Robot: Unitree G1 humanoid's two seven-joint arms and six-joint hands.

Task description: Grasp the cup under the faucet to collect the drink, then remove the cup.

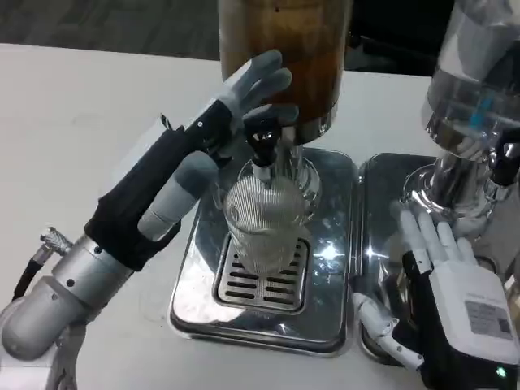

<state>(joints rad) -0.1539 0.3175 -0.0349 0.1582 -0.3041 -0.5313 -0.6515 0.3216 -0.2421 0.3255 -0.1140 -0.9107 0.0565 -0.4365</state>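
Steel tray (195, 301) bears cup (264, 223); left hand (244, 97) and right hand (455, 276) both released

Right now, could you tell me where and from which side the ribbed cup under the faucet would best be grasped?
Probably around the ribbed cup's mid-wall, coming from its left side. It stands upright on the drip tray, the faucet blocks the top, and the left hand is nearby.

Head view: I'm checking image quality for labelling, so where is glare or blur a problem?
Head view: bright glare on the steel drip tray right of the cup; the ribbed clear cup is hard to read for fill level; the left hand by the faucet handle looks slightly soft.
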